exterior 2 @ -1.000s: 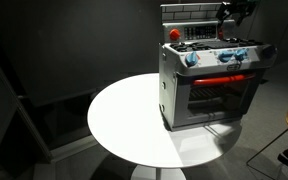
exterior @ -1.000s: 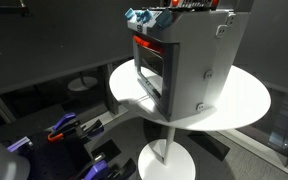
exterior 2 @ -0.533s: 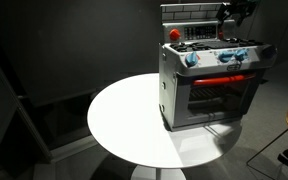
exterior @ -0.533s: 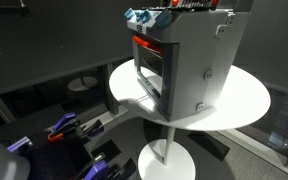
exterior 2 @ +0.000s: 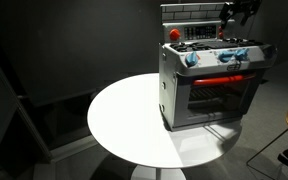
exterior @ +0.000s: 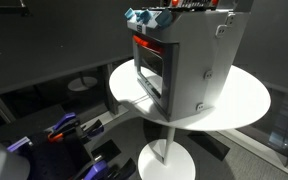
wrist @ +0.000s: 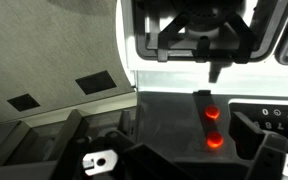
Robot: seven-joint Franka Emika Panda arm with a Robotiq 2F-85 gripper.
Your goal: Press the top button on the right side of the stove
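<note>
The stove (exterior: 189, 60) is a grey metal toy oven with a dark glass door and a red strip; it stands on a white round table in both exterior views (exterior 2: 209, 85). My gripper (exterior 2: 236, 12) hangs above the stove's back right corner. In the wrist view the gripper (wrist: 182, 140) looks open, with dark fingers at the lower left and lower right. Between them lies a dark panel with two glowing red buttons, one (wrist: 213, 115) above the other (wrist: 215, 141). The gripper touches neither button.
The round table (exterior 2: 119, 120) has bare room beside the stove. Blue knobs (exterior 2: 191, 58) sit on the stove's top front, and a red knob on its raised back panel. A black burner grate (wrist: 204, 35) lies beyond the buttons. Clamps and tools (exterior: 69, 128) sit on my black table.
The gripper has barely shifted above the stove's back; nothing else has moved.
</note>
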